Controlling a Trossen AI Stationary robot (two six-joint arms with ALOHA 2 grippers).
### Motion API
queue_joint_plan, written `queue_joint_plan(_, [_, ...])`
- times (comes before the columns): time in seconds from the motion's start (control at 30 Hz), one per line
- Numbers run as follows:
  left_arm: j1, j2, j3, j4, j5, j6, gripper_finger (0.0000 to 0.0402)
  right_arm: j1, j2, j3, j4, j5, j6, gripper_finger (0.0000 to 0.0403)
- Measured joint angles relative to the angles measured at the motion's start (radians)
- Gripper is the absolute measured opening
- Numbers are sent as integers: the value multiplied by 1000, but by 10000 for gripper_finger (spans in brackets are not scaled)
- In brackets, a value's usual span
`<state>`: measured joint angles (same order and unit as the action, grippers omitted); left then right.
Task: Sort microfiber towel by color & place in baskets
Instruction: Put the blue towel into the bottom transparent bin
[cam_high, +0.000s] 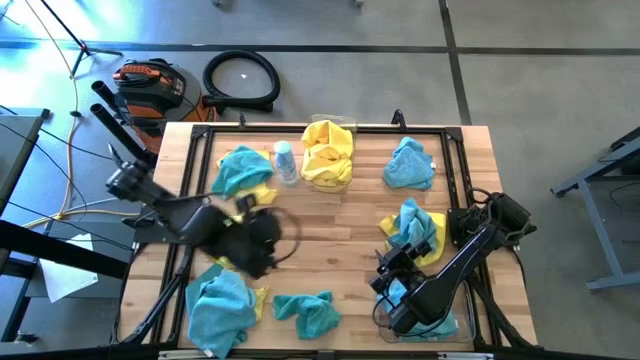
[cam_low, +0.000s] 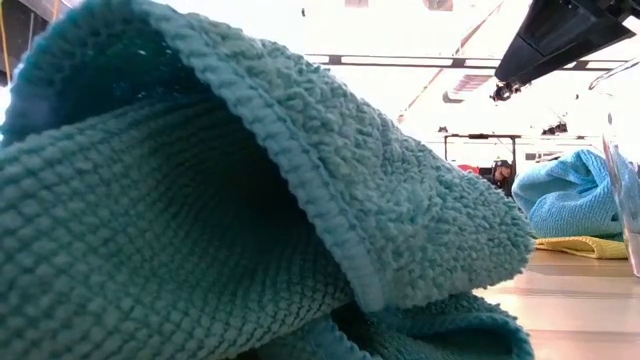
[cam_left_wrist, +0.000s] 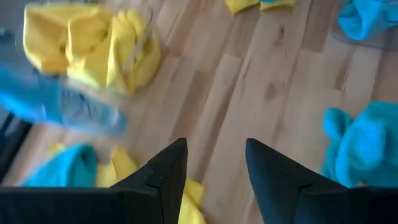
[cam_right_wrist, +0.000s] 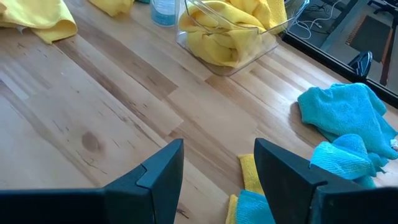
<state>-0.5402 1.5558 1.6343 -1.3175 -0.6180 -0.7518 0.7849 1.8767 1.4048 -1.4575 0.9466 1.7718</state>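
From my console, the table (cam_right_wrist: 93, 112) reads as pale wood planks with visible grain and a knot, smooth with a soft sheen. The teal towel (cam_low: 250, 200) filling the low view is thick cloth with a nubbly, looped weave and a ribbed hem, fully matt. Near the far edge, a basket (cam_right_wrist: 273, 34) is clear glossy plastic holding soft yellow cloths (cam_right_wrist: 230, 37). My right gripper (cam_right_wrist: 217, 171) has dark, matt, smooth plastic-looking fingers.

Both arms were matte black with blocky jointed links and looping black cables; each gripper's fingers (cam_right_wrist: 155, 180) were dark, wedge-shaped, tapering to points.
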Motion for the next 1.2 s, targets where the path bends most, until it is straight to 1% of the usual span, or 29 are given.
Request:
queue_joint_plan(0.13, [-85,-114,-197,1,-61,-245,152,0,0,0,11,0,0,193])
queue_joint_plan(0.23, [-95,-202,-345,1,-67,-368,152,0,0,0,16,0,0,193])
queue_joint_plan(0.3, [-72,-262,-431,1,-66,-419,152,0,0,0,17,0,0,193])
queue_joint_plan(0.37, [-31,-324,-506,0,-67,-438,152,0,0,0,18,0,0,193])
queue_joint_plan(0.47, [57,-427,-591,1,-67,-424,152,-1,0,0,18,0,0,193])
queue_joint_plan(0.53, [136,-487,-630,3,-50,-385,152,-4,0,0,18,0,0,193])
queue_joint_plan(0.63, [271,-551,-672,7,-17,-287,152,-17,0,0,18,0,0,193])
queue_joint_plan(0.7, [367,-569,-697,36,4,-194,152,-30,0,0,18,0,0,193])
queue_joint_plan(0.77, [461,-571,-724,105,48,-84,152,-43,0,0,18,0,0,193])
queue_joint_plan(0.87, [599,-554,-764,246,120,101,152,-58,0,0,18,0,-4,193])
queue_joint_plan(0.93, [688,-532,-786,333,138,193,152,-63,0,0,19,0,-20,193])
queue_joint_plan(1.0, [777,-509,-800,384,143,269,152,-66,0,0,22,-8,-26,193])
queue_joint_plan(1.1, [896,-462,-808,422,195,385,152,-65,0,0,21,-23,-27,193])
queue_joint_plan(1.2, [987,-415,-824,487,241,482,152,-65,0,0,21,-29,-27,193])
